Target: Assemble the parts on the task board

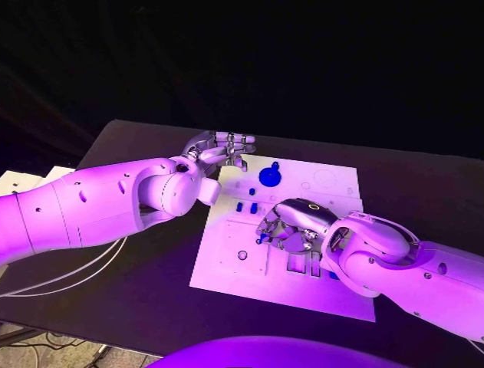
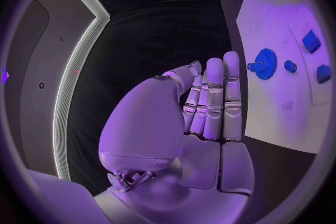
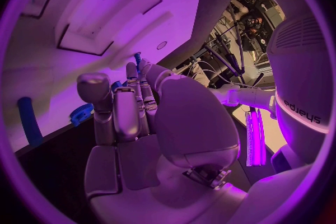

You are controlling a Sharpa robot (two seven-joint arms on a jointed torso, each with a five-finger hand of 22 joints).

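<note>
R robot hand [image 1: 289, 224] pinches blue part [image 1: 264, 238] over task board [image 1: 253, 270].

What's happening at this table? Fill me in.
The robot is assembling small blue parts on the white task board. Its right hand is over the board's middle with a small blue piece at its fingertips. The left hand hovers at the board's far corner, holding nothing, near a blue gear.

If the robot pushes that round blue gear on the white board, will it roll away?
Probably not. The blue gear seems to lie flat on the task board, so a push would likely slide it. Its toothed edge should give fingers some grip. It looks small and stiff, so probably light.
</note>
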